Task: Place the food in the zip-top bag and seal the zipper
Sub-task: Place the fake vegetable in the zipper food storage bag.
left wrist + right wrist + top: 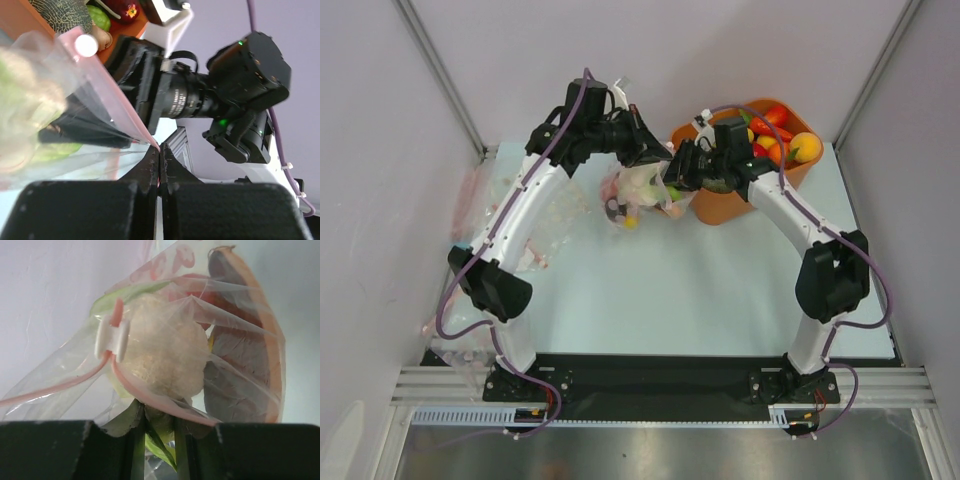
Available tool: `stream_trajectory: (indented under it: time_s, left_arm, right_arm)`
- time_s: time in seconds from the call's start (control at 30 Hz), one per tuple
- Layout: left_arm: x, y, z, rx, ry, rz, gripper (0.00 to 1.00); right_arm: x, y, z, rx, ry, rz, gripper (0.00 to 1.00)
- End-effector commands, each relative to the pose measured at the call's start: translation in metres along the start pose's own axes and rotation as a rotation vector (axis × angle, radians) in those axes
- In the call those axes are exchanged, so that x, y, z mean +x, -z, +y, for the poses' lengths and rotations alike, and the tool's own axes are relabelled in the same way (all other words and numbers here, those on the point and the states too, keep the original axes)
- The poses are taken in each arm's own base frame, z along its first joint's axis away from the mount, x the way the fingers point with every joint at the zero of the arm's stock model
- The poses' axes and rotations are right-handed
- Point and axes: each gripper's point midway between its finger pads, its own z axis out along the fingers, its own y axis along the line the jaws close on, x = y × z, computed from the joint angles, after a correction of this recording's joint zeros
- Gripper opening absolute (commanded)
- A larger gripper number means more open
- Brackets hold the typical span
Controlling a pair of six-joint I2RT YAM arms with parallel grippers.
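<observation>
The bag [625, 195] is between both arms, right beside the orange tub [720, 208], with food [165, 355] sitting inside. Left gripper [160, 170] is pinching the zipper [119, 95] corner tight. Right gripper [155, 425] is clamping a green food item inside the bag.

Both arms arch inward, wrists nearly meeting. The left end effector [160, 167] pinches the zip-top bag [50, 100] at its edge, fingers touching. The right end effector [159, 424] clamps a food item inside it, fingers narrowly apart.

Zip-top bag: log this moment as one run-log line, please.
left fingers: shut on zip-top bag corner | right fingers: shut on food item inside bag | zipper: unsealed | food: some bagged, others in orange tub
</observation>
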Motion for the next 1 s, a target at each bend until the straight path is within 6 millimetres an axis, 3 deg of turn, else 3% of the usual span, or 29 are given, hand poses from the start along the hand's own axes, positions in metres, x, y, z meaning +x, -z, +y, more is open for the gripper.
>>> stream_trajectory:
  time_s: [0.0, 0.07, 0.33, 0.47, 0.57, 0.6, 0.67, 0.7, 0.8, 0.97]
  left_arm:
    - [-0.002, 0.010, -0.027, 0.082, -0.010, -0.003, 0.00]
    - [-0.002, 0.006, -0.015, 0.047, -0.026, 0.002, 0.00]
    - [-0.002, 0.000, 0.014, -0.025, -0.117, 0.007, 0.00]
    - [0.008, -0.005, 0.028, -0.045, -0.112, 0.034, 0.00]
    - [0.014, -0.008, 0.020, 0.001, -0.089, 0.039, 0.00]
    - [0.014, -0.008, 0.014, 0.021, -0.070, 0.037, 0.00]
    - [0.016, -0.008, -0.001, 0.067, -0.070, 0.029, 0.00]
    - [0.020, -0.007, -0.010, 0.102, -0.020, 0.054, 0.00]
    - [0.019, 0.003, -0.042, 0.197, 0.051, 0.059, 0.00]
    - [0.010, 0.025, -0.069, 0.257, 0.058, 0.000, 0.00]
  right_arm:
    - [0.003, 0.005, 0.043, -0.148, 0.140, 0.075, 0.00]
    - [0.009, 0.014, 0.053, -0.185, 0.164, 0.109, 0.00]
    - [0.028, 0.036, 0.057, -0.233, 0.110, 0.235, 0.00]
    - [0.025, 0.041, 0.061, -0.268, 0.046, 0.200, 0.05]
    - [0.029, 0.031, 0.067, -0.307, 0.030, 0.192, 0.07]
    - [0.041, 0.021, 0.062, -0.275, 0.007, 0.234, 0.13]
    - [0.038, 0.010, 0.054, -0.199, 0.081, 0.211, 0.24]
    - [0.047, 0.001, 0.034, -0.090, 0.045, 0.231, 0.29]
    - [0.044, 0.002, 0.022, -0.023, 0.030, 0.219, 0.31]
    - [0.021, 0.020, 0.010, 0.010, 0.004, 0.118, 0.34]
